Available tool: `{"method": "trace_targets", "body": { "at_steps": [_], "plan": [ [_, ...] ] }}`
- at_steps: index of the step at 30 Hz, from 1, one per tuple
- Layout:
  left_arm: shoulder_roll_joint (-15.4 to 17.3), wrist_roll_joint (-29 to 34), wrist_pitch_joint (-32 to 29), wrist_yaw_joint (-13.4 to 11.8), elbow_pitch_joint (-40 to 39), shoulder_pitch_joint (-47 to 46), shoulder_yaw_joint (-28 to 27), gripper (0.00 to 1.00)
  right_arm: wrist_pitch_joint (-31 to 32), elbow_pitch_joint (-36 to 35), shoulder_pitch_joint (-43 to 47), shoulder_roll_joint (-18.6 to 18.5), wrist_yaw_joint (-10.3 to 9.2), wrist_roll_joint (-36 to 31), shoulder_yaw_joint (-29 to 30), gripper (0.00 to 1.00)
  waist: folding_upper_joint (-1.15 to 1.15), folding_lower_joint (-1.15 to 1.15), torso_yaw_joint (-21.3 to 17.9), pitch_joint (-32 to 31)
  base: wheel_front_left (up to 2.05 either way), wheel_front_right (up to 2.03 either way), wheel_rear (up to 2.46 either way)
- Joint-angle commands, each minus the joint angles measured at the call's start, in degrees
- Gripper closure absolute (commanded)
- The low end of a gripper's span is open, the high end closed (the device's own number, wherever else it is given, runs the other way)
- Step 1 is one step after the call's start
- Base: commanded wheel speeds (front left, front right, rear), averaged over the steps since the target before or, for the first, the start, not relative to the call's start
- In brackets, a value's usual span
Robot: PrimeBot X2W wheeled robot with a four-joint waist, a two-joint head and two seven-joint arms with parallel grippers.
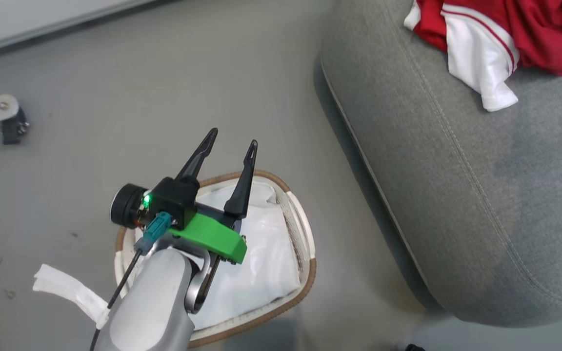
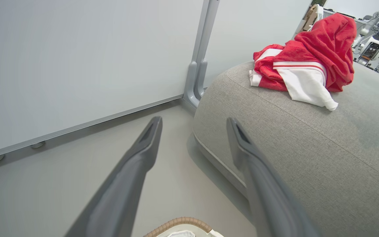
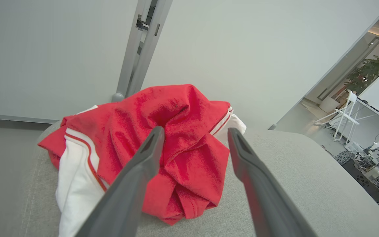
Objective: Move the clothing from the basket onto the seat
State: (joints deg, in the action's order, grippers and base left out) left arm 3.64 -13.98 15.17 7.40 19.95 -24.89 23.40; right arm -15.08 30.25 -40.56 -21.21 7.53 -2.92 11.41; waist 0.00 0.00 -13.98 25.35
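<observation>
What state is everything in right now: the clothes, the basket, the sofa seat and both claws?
clothing: crumpled in one heap on the seat.
basket: upright on the floor, with its white liner inside and no red garment.
seat: bearing the clothing heap.
left claw: open, empty, above the basket.
right claw: open, empty, pointed at the clothing.

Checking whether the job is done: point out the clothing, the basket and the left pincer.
clothing point(image 1: 544, 34), head view, on its red folds.
basket point(image 1: 312, 275), head view, on its brown woven rim.
left pincer point(image 1: 233, 137), head view, midway between its two fingertips.
</observation>
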Motion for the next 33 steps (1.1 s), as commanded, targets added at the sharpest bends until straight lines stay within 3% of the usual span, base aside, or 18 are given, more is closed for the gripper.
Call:
{"method": "trace_targets", "body": {
  "at_steps": [1,8,17,26,33],
  "plan": [
    [-0.29,-0.71,-0.05,0.07,0.08,1.74,-0.51,0.0,-0.12,-0.47,1.29,0.01,-0.08,0.35,-0.33,0.0,0.0,0.0,4.29,-6.13,0.0,0.0,0.0],
    [-0.66,-1.94,-0.05,-0.69,0.76,4.8,-1.73,0.0,-0.13,-1.97,3.83,2.16,-0.08,1.44,-2.87,0.0,0.0,0.0,11.35,-11.81,0.0,0.0,0.0],
    [-0.7,-2.59,-0.05,-3.1,-0.32,8.65,-7.12,0.0,-0.13,-4.14,8.17,8.57,-0.08,5.51,-7.24,0.0,0.0,0.0,18.46,-15.8,0.0,0.0,0.0],
    [-0.72,-5.35,-0.05,-5.27,-2.49,13.91,-13.36,0.0,-0.13,-6.41,16.73,16.92,-0.08,7.58,-6.06,0.0,0.0,0.0,21.29,-18.78,0.0,0.0,0.0],
    [-0.71,-6.17,-0.05,-6.02,-3.88,18.2,-13.3,0.0,-0.13,-9.29,24.43,18.18,-0.08,9.34,-7.1,0.0,0.0,0.0,21.42,-20.58,0.0,0.0,0.0]
  ]
}}
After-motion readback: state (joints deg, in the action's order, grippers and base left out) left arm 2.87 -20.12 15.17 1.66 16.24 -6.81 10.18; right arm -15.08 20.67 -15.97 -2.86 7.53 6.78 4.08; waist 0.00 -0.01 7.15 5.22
